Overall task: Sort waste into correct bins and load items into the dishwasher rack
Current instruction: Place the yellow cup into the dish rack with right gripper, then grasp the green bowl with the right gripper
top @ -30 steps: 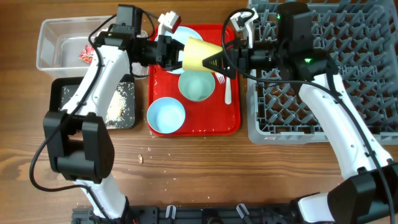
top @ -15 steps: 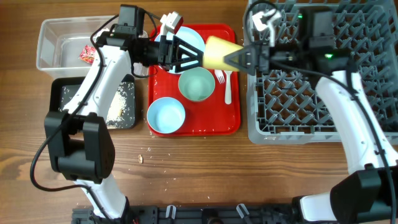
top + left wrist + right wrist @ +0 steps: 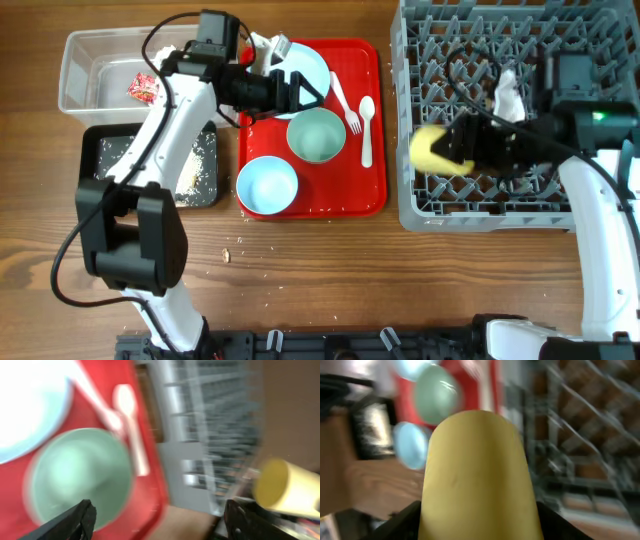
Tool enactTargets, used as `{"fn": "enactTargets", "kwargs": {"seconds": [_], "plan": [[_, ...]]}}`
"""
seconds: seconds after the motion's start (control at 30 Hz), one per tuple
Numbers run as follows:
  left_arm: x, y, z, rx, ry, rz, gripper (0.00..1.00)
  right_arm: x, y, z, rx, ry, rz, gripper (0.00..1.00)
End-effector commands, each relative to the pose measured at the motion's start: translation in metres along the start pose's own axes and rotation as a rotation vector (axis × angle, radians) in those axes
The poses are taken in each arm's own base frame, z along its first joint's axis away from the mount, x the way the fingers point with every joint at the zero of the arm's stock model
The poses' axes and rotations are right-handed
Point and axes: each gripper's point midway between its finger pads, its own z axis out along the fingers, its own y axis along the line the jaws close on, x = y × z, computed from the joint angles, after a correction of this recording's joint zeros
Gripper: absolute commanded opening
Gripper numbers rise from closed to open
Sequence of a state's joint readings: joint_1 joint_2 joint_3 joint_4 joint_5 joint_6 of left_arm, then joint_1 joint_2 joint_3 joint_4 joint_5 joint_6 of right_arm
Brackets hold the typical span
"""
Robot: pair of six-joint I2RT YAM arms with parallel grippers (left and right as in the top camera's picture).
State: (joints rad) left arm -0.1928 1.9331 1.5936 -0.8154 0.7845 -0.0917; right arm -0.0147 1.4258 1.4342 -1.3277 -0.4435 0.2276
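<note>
Rack loading was in hand: the right gripper (image 3: pixel 458 150), closed on the small yellow plastic cup (image 3: pixel 432 150), held it sideways over the large grey pegged plastic rack (image 3: pixel 600 40) by the right edge of the desk (image 3: pixel 400 290). Next it likely needed lowering among the pegs. The left gripper (image 3: pixel 303 92) hung wide open above the flat red tray (image 3: pixel 340 190).

left arm (image 3: pixel 160 125): white links, black joints, black cable | right arm (image 3: pixel 600 230): alike, green light behind jaws | left gripper (image 3: pixel 159 512): black fingers
</note>
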Motion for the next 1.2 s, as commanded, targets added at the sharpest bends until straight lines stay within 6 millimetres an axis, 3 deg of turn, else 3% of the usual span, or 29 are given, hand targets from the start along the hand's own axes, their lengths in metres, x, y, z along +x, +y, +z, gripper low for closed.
{"fn": "enactTargets", "kwargs": {"seconds": [0.0, 0.13, 0.37, 0.4, 0.43, 0.47, 0.53, 0.67, 0.77, 0.87, 0.93, 1.07, 1.17], "plan": [[-0.004, 0.023, 0.0, -0.246, -0.028, 0.046, 0.85, 0.006, -0.028, 0.006, 0.241, 0.019, 0.089, 0.49], [0.001, 0.022, 0.008, -0.304, -0.012, 0.072, 0.86, 0.012, -0.044, 0.021, 0.369, 0.088, 0.12, 0.49], [0.005, 0.016, 0.015, -0.321, 0.0, 0.097, 0.88, 0.008, -0.065, 0.06, 0.44, 0.217, 0.148, 0.5], [0.005, 0.016, 0.015, -0.321, 0.0, 0.097, 0.88, 0.008, -0.067, 0.064, 0.443, 0.229, 0.147, 0.53], [0.005, 0.016, 0.015, -0.321, 0.0, 0.097, 0.89, 0.007, -0.069, 0.069, 0.449, 0.244, 0.149, 0.65], [0.005, 0.016, 0.015, -0.321, 0.0, 0.097, 0.89, 0.007, -0.07, 0.072, 0.451, 0.252, 0.15, 0.71], [0.005, 0.016, 0.015, -0.321, 0.0, 0.097, 0.89, 0.006, -0.071, 0.076, 0.449, 0.256, 0.152, 0.78], [0.005, 0.016, 0.015, -0.321, 0.0, 0.097, 0.92, -0.005, -0.052, 0.073, 0.36, 0.218, 0.148, 0.79], [0.004, 0.016, 0.014, -0.321, -0.004, 0.097, 0.93, -0.024, -0.033, 0.06, 0.305, 0.149, 0.114, 0.78], [-0.001, 0.02, 0.008, -0.324, -0.022, 0.09, 0.93, -0.046, 0.004, 0.053, 0.216, 0.057, 0.02, 0.76], [-0.005, 0.023, -0.001, -0.329, -0.04, 0.079, 0.93, -0.057, 0.026, 0.061, 0.179, 0.0, -0.047, 0.75], [-0.021, 0.036, -0.049, -0.354, -0.145, -0.017, 0.94, -0.069, 0.072, 0.094, 0.107, -0.068, -0.107, 0.67], [-0.028, 0.05, -0.087, -0.379, -0.218, -0.065, 0.97, -0.071, 0.088, 0.122, 0.09, -0.065, -0.108, 0.62]]}}
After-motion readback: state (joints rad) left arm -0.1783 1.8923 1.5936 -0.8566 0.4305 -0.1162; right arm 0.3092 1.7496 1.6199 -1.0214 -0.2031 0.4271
